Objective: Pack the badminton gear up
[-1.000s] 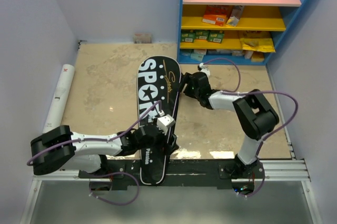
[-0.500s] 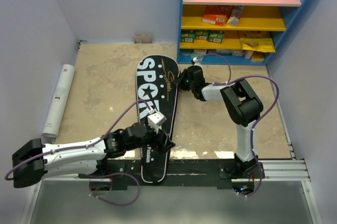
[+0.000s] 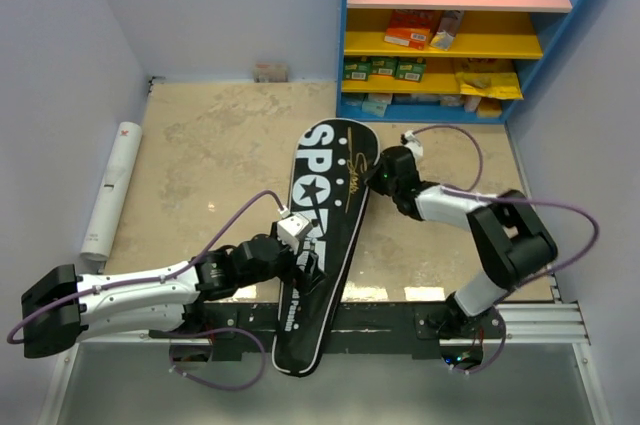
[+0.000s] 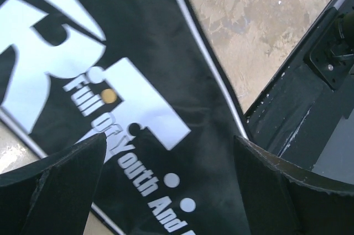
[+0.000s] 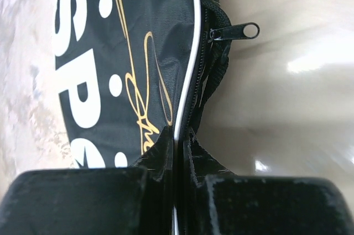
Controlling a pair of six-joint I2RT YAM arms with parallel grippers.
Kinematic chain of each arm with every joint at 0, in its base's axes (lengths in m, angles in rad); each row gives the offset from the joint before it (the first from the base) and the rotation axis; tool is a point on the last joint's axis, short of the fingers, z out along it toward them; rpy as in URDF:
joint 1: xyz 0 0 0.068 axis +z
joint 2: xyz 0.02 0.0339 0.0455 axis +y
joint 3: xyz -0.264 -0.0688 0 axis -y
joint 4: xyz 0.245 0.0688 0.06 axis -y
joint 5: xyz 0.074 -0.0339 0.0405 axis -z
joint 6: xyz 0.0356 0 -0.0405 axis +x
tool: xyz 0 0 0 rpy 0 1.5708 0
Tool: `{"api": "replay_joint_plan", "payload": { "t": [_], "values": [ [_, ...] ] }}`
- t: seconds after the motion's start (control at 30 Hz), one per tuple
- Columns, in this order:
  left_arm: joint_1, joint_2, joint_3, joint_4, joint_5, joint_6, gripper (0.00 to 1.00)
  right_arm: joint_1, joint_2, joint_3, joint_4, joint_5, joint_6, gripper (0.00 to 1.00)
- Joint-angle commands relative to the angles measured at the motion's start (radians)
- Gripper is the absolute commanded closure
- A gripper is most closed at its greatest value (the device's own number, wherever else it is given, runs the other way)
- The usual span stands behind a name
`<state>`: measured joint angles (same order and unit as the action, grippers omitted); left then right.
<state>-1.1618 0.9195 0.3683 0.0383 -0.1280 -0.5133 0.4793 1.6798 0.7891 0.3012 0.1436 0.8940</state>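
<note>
The black bag (image 3: 325, 210) looks like thin, slick fabric: light and limp, likely to slide on the table (image 3: 200, 145) and to fold if lifted by one end. Its firmest hold is the white-piped rim beside the zipper pull (image 5: 235, 31), and the right gripper (image 5: 178, 135) is pinched tight on that piping. The left gripper (image 4: 168, 146) hangs spread wide over the narrow handle part (nothing between its fingers). The bag lies slanted, racket-shaped, lettered SPORT in white with gold script, its handle end overhanging the near edge. Whether rackets are inside cannot be told. The white tube (image 3: 110, 185) lies well apart, by the left wall.
</note>
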Motion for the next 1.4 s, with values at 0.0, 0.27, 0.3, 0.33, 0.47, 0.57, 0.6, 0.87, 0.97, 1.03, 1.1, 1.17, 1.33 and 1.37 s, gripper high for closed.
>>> {"api": "replay_joint_plan", "payload": {
  "t": [0.0,0.27,0.3,0.33,0.47,0.57,0.6,0.87,0.97,1.03,1.1,1.17,1.33,1.37],
  "values": [
    [-0.007,-0.011,0.049,0.003,-0.021,-0.002,0.00,-0.005,-0.253,-0.132,-0.203,0.271,0.161,1.00],
    [-0.018,0.068,0.086,0.035,0.011,0.015,0.00,-0.005,-0.332,-0.148,-0.523,0.562,0.638,1.00],
    [-0.019,0.073,0.090,0.038,0.008,0.019,0.00,-0.005,-0.318,-0.136,-0.549,0.576,0.686,1.00],
    [-0.021,0.081,0.098,0.035,0.005,0.022,0.00,-0.005,-0.304,-0.123,-0.569,0.591,0.766,1.00],
    [-0.047,0.108,0.144,-0.015,-0.047,0.032,0.00,-0.031,-0.186,-0.015,-0.614,0.623,0.833,1.00],
    [-0.105,0.153,0.173,-0.079,-0.157,0.013,0.00,-0.042,-0.138,0.053,-0.629,0.625,0.813,1.00],
    [-0.139,0.168,0.182,-0.092,-0.194,0.003,0.00,-0.042,-0.134,0.061,-0.628,0.626,0.806,1.00],
    [-0.271,0.491,0.308,-0.247,-0.522,-0.126,0.00,-0.048,-0.126,0.075,-0.607,0.640,0.738,1.00],
    [-0.279,0.561,0.316,-0.187,-0.515,-0.108,0.00,-0.051,-0.127,0.064,-0.599,0.637,0.726,1.00],
    [-0.277,0.588,0.307,-0.140,-0.518,-0.100,0.00,-0.051,-0.130,0.052,-0.590,0.631,0.718,1.00],
    [-0.273,0.623,0.294,-0.124,-0.522,-0.090,0.00,-0.051,-0.138,0.041,-0.585,0.625,0.708,1.00],
    [-0.237,0.645,0.282,-0.114,-0.518,-0.090,0.00,-0.053,-0.147,0.024,-0.579,0.608,0.703,1.00],
    [-0.087,0.589,0.161,0.053,-0.380,-0.076,0.00,-0.051,-0.173,-0.031,-0.519,0.562,0.599,1.00],
    [-0.052,0.578,0.137,0.063,-0.380,-0.077,0.00,-0.051,-0.178,-0.037,-0.513,0.550,0.574,1.00]
  ]
}}
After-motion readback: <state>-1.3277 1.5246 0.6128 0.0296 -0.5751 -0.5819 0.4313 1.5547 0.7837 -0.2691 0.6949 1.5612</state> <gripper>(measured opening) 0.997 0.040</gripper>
